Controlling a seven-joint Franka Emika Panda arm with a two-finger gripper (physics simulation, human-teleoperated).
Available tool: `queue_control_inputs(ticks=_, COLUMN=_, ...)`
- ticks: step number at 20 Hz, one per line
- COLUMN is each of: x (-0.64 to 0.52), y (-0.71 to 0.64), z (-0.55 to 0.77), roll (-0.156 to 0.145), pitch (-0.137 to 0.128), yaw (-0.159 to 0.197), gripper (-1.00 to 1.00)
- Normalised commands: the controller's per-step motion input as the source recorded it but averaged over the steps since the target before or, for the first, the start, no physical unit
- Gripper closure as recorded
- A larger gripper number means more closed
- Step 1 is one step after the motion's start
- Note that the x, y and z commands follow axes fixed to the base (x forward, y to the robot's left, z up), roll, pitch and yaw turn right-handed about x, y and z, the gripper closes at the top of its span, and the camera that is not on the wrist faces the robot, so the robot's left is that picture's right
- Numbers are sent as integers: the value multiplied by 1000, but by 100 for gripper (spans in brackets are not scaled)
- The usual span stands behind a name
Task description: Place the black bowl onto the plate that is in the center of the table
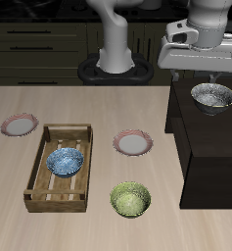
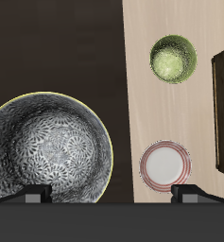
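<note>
Nearest the front edge of the table (image 1: pixel 88 230) sat the yellow-green bowl (image 1: pixel 130 199), with a wooden tray (image 1: pixel 39 181) beside it holding the blue bowl (image 1: pixel 65 162). Just behind the yellow-green bowl, in the table's middle, lay the plate (image 1: pixel 133 143), pink-rimmed and bare. A second pink-rimmed plate (image 1: pixel 19 125) rested well apart, beyond the tray. Farther back, the black bowl (image 1: pixel 213 97) stood upright on the dark cabinet (image 1: pixel 210 147), so it was raised above the tabletop and well apart from the plate.

The end effector (image 1: pixel 217 80) hung directly above the bowl. In the wrist view its fingertips (image 2: pixel 32 196) were spread wide and gripping nothing, with the bowl's patterned inside showing near one of them.

Judged from here, the grasp was the risky part. A thin rim pinched off-centre could tip the bowl or let it slip during the carry. Coming down off the cabinet, the bowl could clip its edge. At the set-down, the yellow-green bowl stood near the plate, and an off-centre release could leave the black bowl perched on the scalloped rim.
</note>
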Motion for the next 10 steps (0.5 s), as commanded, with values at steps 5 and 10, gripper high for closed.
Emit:
queue_control_inputs(ticks=5, x=-65, y=74, z=-286, roll=18, pitch=32, yaw=-2, gripper=-100)
queue_control_inputs(ticks=10, x=-61, y=14, z=-290, roll=9, pitch=25, yaw=21, gripper=-100)
